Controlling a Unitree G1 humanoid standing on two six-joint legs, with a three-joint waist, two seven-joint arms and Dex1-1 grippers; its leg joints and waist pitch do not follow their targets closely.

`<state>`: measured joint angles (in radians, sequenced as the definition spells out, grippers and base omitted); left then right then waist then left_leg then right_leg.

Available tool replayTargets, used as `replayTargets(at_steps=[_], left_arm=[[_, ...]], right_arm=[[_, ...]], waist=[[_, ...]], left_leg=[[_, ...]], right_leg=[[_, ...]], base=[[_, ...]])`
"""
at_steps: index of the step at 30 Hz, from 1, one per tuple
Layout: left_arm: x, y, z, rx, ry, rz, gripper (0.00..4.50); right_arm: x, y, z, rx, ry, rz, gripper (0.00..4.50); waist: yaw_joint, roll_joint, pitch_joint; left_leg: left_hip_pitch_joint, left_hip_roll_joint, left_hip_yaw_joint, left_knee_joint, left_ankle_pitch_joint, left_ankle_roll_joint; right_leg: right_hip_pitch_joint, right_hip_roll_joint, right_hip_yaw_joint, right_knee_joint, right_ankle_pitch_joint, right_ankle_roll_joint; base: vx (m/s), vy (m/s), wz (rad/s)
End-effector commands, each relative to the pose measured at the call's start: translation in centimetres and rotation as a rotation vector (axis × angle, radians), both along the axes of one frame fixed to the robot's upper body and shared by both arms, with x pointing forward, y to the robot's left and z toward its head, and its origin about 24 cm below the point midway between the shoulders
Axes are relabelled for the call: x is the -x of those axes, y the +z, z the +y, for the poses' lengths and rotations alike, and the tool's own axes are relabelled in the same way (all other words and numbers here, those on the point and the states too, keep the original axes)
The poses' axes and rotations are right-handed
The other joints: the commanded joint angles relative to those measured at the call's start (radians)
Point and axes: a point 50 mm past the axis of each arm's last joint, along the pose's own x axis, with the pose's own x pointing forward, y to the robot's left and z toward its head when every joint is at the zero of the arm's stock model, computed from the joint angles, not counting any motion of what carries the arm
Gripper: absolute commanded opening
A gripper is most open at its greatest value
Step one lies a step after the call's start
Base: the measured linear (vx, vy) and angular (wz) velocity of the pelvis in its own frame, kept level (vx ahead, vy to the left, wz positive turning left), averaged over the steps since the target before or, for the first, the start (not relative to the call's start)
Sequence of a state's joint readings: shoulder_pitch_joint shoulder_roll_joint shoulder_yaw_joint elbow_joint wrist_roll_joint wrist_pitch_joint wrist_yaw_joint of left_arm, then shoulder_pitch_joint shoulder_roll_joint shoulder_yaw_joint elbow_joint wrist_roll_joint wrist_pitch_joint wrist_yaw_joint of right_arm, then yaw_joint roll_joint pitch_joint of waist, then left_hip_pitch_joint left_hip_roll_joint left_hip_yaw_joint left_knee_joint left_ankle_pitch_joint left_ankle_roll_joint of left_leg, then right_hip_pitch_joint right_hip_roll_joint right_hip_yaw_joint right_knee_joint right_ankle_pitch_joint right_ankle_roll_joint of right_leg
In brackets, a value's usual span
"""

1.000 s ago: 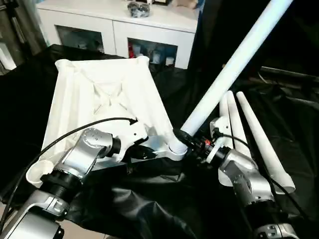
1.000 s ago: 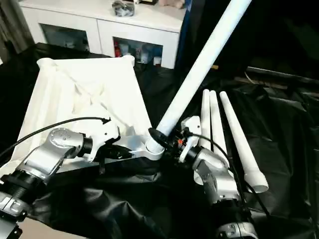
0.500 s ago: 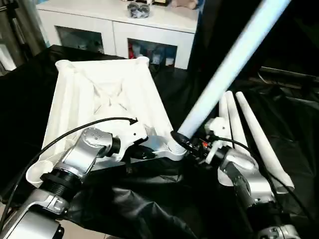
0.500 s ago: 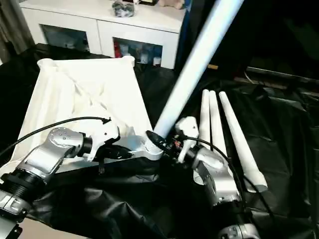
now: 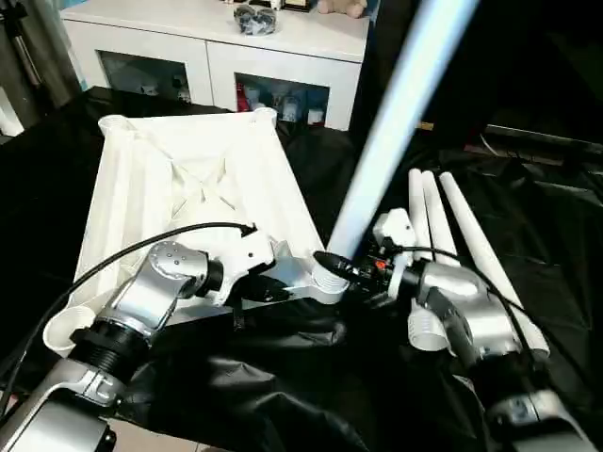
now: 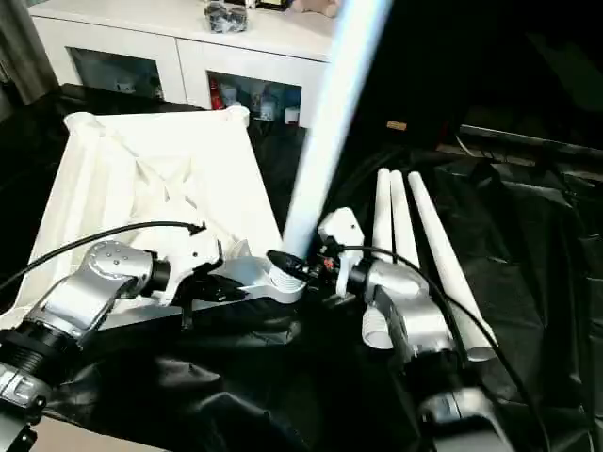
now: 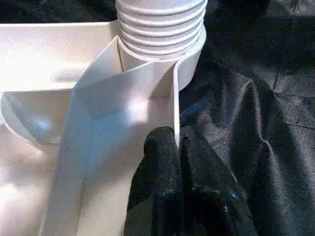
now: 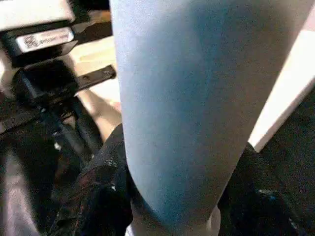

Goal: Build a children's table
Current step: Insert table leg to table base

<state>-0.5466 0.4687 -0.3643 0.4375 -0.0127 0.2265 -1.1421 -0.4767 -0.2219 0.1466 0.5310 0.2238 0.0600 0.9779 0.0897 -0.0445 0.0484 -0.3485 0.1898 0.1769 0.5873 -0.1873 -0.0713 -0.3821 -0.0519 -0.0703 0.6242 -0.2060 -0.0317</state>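
The children's table top (image 5: 188, 179) lies upside down on black cloth, ribs facing up. My left gripper (image 7: 170, 140) is shut on a thin rib (image 7: 174, 93) just left of the near right corner socket (image 5: 325, 282). A long white leg (image 5: 396, 122) stands in that socket, leaning slightly to the right, and its threaded end (image 7: 162, 24) sits at the socket's mouth. My right gripper (image 5: 363, 268) is shut around the leg's lower end, with the leg (image 8: 197, 98) close in front of its black fingers (image 8: 98, 191). Three more legs (image 5: 471, 245) lie side by side on the cloth to the right.
A white cabinet (image 5: 217, 47) with glass doors stands behind the table top. Crumpled black cloth (image 5: 283, 377) covers the floor around and in front of the work. A black cable (image 5: 141, 247) loops over my left forearm.
The held leg has swung from a strong lean to the right to nearly upright in the socket. My right gripper moved with it. The left gripper has kept its hold.
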Motion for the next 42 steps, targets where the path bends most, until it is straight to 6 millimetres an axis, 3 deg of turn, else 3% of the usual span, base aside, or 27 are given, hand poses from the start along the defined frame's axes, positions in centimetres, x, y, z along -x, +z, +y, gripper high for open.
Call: replayTargets(at_steps=[1,4,13,19,21,24,26,31,33,35,36,37,38,40,42], left_arm=[[0.5,-0.9,0.1,-0.049,-0.026,0.032,0.0],[0.5,-0.9,0.1,-0.049,-0.031,0.032,0.0],[0.5,-0.9,0.1,-0.048,-0.032,0.03,0.0],[1.3,-0.5,-0.1,-0.039,-0.158,0.038,0.0],[1.5,-0.4,0.0,-0.052,-0.182,0.04,0.0],[1.2,-0.1,0.3,-0.061,-0.157,0.026,0.0],[0.9,0.0,0.5,-0.059,-0.128,0.016,0.0],[0.5,0.1,0.9,-0.047,-0.062,0.005,0.0],[0.4,0.4,1.0,-0.032,-0.029,0.008,0.0],[0.2,0.6,0.9,-0.021,0.007,0.006,0.0],[0.1,0.8,0.8,-0.016,0.026,0.003,0.0],[0.1,0.8,0.8,-0.016,0.026,0.003,0.0],[-0.2,1.1,0.4,-0.001,0.068,-0.001,0.0],[-0.4,1.4,0.0,0.017,0.104,-0.004,0.0],[-0.8,1.6,-0.9,0.023,0.153,-0.019,0.0]], right_arm=[[1.9,-3.6,0.6,0.078,0.097,0.181,1.88],[1.9,-3.5,0.6,0.078,0.131,0.181,1.88],[2.1,-3.2,0.4,0.033,0.161,0.188,1.88],[3.0,-3.2,0.5,0.039,0.316,0.23,1.88],[3.1,-3.2,0.4,0.063,0.355,0.238,1.88],[3.0,-3.2,0.4,0.077,0.359,0.232,1.88],[2.8,-3.2,0.4,0.077,0.347,0.227,1.88],[1.9,-3.5,0.6,0.085,0.22,0.182,1.88],[1.1,-3.7,0.7,0.098,0.112,0.164,1.88],[0.3,-3.9,0.8,0.095,0.005,0.167,1.88],[-0.1,-4.0,0.8,0.099,-0.053,0.172,1.88],[-0.1,-4.0,0.8,0.099,-0.053,0.172,1.88],[-0.7,-4.3,0.9,0.098,-0.146,0.186,1.88],[-1.1,-4.5,1.1,0.094,-0.216,0.209,1.88],[-1.5,-5.0,1.6,0.122,-0.298,0.237,1.88]], waist=[[0.002,0.017,-0.048],[0.001,0.013,-0.05],[0.002,0.015,-0.049],[0.006,0.015,-0.051],[0.01,0.009,-0.049],[0.012,0.01,-0.047],[0.012,0.002,-0.046],[0.01,0.001,-0.043],[0.003,-0.003,-0.038],[-0.009,-0.008,-0.035],[-0.011,-0.005,-0.033],[-0.014,-0.004,-0.034],[-0.021,0.003,-0.036],[-0.031,0.01,-0.036],[-0.038,0.011,-0.037]], left_leg=[[0.006,0.054,-0.024,-0.081,-0.254,-0.002],[0.006,0.053,-0.022,-0.079,-0.243,0.0],[0.009,0.055,-0.023,-0.082,-0.262,-0.004],[0.008,0.056,-0.021,-0.081,-0.239,0.011],[0.008,0.056,-0.02,-0.082,-0.241,0.014],[0.012,0.058,-0.021,-0.084,-0.265,0.003],[0.012,0.057,-0.022,-0.085,-0.273,-0.002],[0.014,0.057,-0.025,-0.088,-0.31,-0.015],[0.017,0.055,-0.03,-0.09,-0.36,-0.026],[0.011,0.052,-0.04,-0.093,-0.395,-0.036],[0.01,0.051,-0.043,-0.094,-0.404,-0.04],[0.011,0.052,-0.045,-0.095,-0.411,-0.045],[0.015,0.055,-0.05,-0.097,-0.441,-0.05],[0.009,0.055,-0.056,-0.104,-0.463,-0.054],[0.017,0.055,-0.057,-0.102,-0.492,-0.056]], right_leg=[[0.033,-0.104,0.063,-0.094,-0.293,-0.172],[0.036,-0.103,0.063,-0.088,-0.246,-0.187],[0.035,-0.103,0.063,-0.092,-0.27,-0.181],[0.037,-0.101,0.063,-0.087,-0.205,-0.197],[0.037,-0.102,0.062,-0.088,-0.221,-0.196],[0.032,-0.105,0.063,-0.092,-0.28,-0.187],[0.032,-0.106,0.064,-0.095,-0.308,-0.177],[0.025,-0.109,0.064,-0.102,-0.381,-0.158],[0.021,-0.112,0.062,-0.111,-0.485,-0.134],[0.024,-0.118,0.055,-0.122,-0.618,-0.088],[0.023,-0.118,0.051,-0.124,-0.644,-0.077],[0.023,-0.119,0.049,-0.126,-0.657,-0.069],[0.025,-0.121,0.04,-0.133,-0.647,-0.068],[0.033,-0.118,0.028,-0.131,-0.59,-0.08],[0.029,-0.119,0.025,-0.134,-0.579,-0.089]], base=[[0.0,0.0,0.0],[0.0,0.0,0.0],[0.0,0.0,0.0],[0.0,0.0,0.0],[0.0,0.0,0.0],[0.0,0.0,0.0],[0.0,0.0,0.0],[0.0,0.0,0.0],[0.0,0.0,0.0],[-0.027,0.004,-0.08],[-0.053,0.008,-0.16],[-0.061,0.015,-0.21],[-0.046,0.024,-0.2],[-0.043,0.027,-0.19],[0.0,0.0,0.0]])
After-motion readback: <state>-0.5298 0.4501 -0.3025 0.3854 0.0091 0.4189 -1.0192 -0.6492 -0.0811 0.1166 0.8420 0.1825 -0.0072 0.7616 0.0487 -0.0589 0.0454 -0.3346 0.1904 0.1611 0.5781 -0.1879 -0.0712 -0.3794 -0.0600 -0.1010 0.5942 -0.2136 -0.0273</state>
